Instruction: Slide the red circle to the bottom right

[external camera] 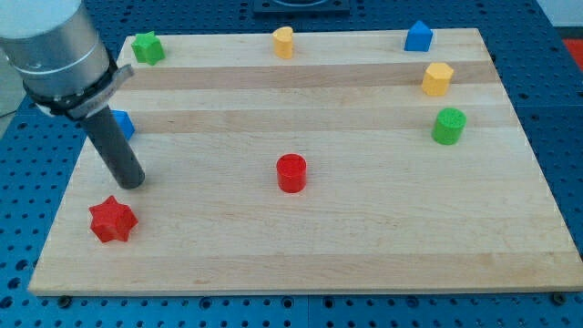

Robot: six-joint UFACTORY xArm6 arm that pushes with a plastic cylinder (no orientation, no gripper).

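The red circle (291, 173) stands near the middle of the wooden board (364, 237), a little towards the view's bottom. My tip (131, 181) rests on the board at the view's left, well to the left of the red circle and just above the red star (112, 220). A blue block (122, 124) is partly hidden behind the rod, so its shape is unclear.
A green star (147, 47) sits at the top left, a yellow heart-like block (283, 42) at the top centre, and a blue house-shaped block (418, 36) at the top right. A yellow hexagon (437, 79) and a green circle (448, 126) stand at the right.
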